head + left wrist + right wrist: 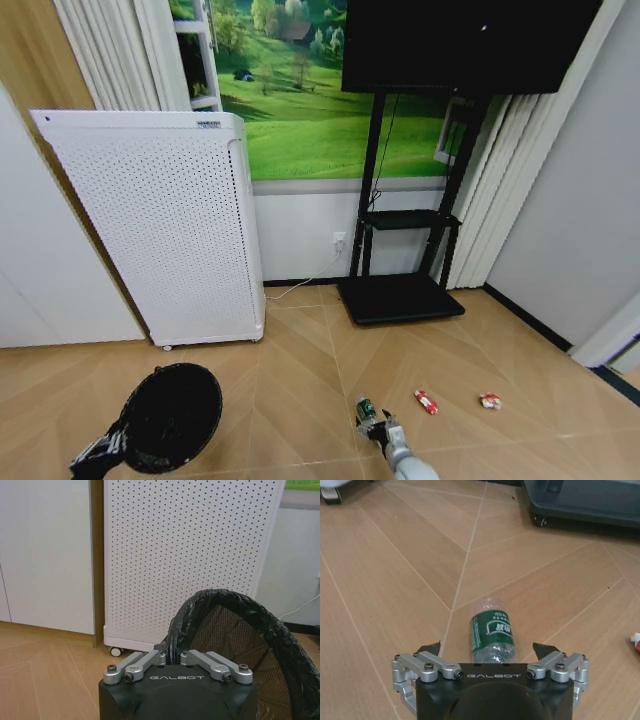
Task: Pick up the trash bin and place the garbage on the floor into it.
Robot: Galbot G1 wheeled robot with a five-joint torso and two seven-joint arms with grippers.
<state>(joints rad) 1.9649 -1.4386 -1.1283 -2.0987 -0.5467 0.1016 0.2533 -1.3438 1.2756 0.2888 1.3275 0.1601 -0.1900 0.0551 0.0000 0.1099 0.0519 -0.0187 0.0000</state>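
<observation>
Left tool (172, 656): clamped on the trash bin (172, 416) rim, at 7 o'clock in the head view.
Right tool (487, 649): spread wide over the bottle (492, 636) on the floor (300, 360).
Packets: two, (426, 402) and (490, 401), at 4 o'clock.

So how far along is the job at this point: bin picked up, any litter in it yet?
Done: the left gripper is shut on the rim of the trash bin, holding it by the white appliance. In hand: the right gripper, jaws open, straddles the bottle, which lies on the floor ungrasped. Left: the bottle and two red-and-white packets; nothing visibly binned yet.
</observation>
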